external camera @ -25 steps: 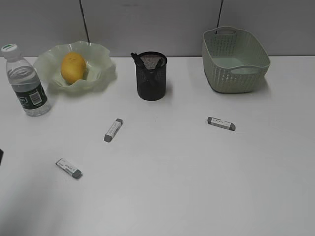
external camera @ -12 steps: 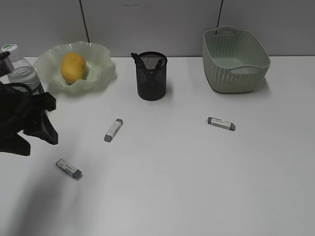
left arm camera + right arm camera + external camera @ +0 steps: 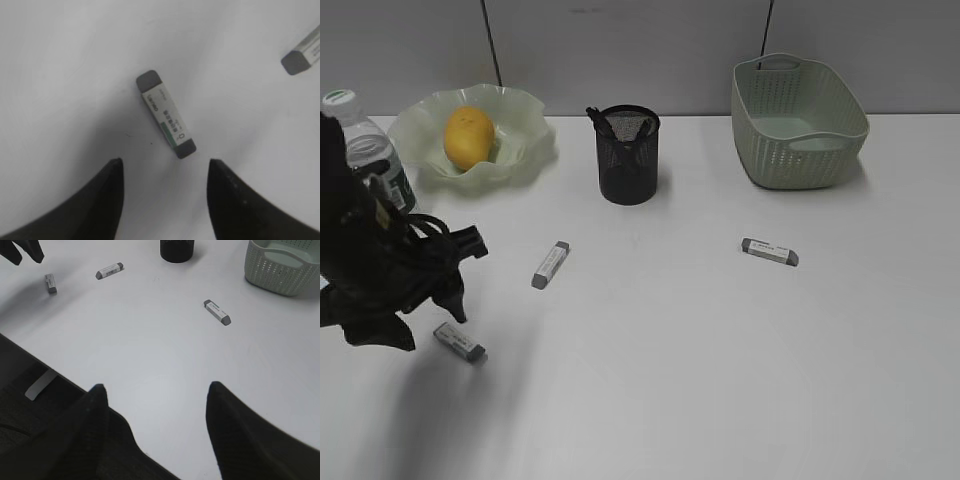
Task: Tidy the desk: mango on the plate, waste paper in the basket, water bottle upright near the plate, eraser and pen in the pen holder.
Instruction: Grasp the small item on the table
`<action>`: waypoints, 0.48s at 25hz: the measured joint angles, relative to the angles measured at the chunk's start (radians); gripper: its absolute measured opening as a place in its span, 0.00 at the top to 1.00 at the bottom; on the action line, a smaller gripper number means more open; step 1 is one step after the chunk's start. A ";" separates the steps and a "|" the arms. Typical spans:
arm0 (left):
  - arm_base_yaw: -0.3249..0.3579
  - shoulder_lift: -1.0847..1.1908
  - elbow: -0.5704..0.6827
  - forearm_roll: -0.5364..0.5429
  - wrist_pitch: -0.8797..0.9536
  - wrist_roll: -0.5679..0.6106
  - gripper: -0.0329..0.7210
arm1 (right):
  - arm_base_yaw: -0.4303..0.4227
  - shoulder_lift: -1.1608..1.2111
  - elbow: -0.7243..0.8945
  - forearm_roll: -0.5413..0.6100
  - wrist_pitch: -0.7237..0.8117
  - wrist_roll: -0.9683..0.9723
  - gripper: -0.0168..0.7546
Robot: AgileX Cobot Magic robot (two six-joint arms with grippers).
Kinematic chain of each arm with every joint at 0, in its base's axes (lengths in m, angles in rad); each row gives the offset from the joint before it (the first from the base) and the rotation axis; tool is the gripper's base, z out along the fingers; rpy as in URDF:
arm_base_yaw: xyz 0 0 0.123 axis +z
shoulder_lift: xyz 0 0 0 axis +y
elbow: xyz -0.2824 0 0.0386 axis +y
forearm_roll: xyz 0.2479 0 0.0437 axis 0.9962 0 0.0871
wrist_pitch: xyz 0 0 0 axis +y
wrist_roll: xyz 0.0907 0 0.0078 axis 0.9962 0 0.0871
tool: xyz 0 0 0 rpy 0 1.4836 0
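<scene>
Yellow mango [image 3: 468,136] in plate [image 3: 525,150], pen holder [image 3: 628,165]

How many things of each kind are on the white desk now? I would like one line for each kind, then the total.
Erasers: 3
Mango: 1
Plate: 1
Water bottle: 1
Pen holder: 1
Basket: 1
Total: 8
</scene>
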 joint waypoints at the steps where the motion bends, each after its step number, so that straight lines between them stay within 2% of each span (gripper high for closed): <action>1: -0.001 0.019 0.000 0.004 -0.007 -0.018 0.41 | 0.000 0.000 0.000 0.000 0.000 0.000 0.34; 12: -0.002 0.183 0.000 0.013 -0.145 -0.053 0.42 | 0.000 0.000 0.000 0.000 0.000 0.003 0.34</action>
